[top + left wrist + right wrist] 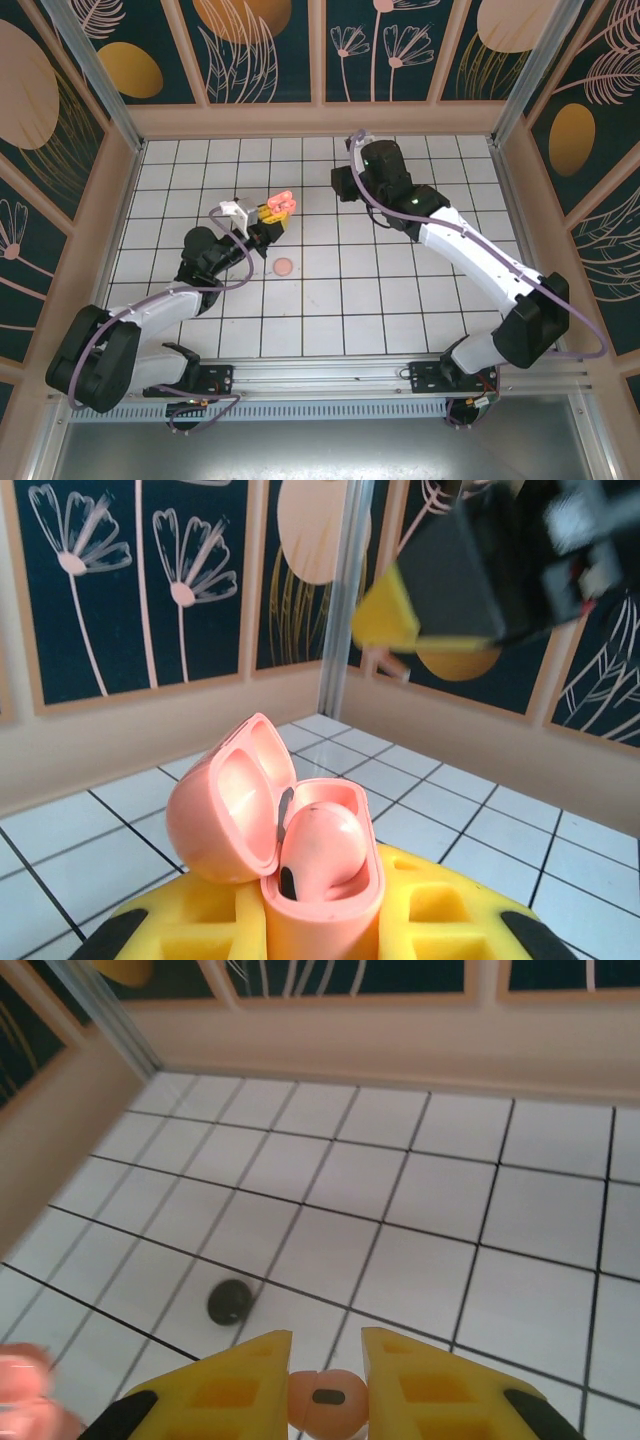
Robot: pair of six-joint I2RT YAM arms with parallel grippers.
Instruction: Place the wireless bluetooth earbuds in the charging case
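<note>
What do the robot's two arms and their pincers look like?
The left arm and right arm have white shells, black joints and a purple cable looped along each. The left pincer and right pincer have yellow fingers with square recesses.

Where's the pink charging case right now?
The pink charging case sits lid-open, clamped in the left tool, left of centre in the top view, just beyond a small pink disc.

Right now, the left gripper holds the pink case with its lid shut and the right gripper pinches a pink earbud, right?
No: the lid is open, as the left wrist view shows. The left gripper does hold the pink case, and the right gripper pinches a pink earbud.
</note>
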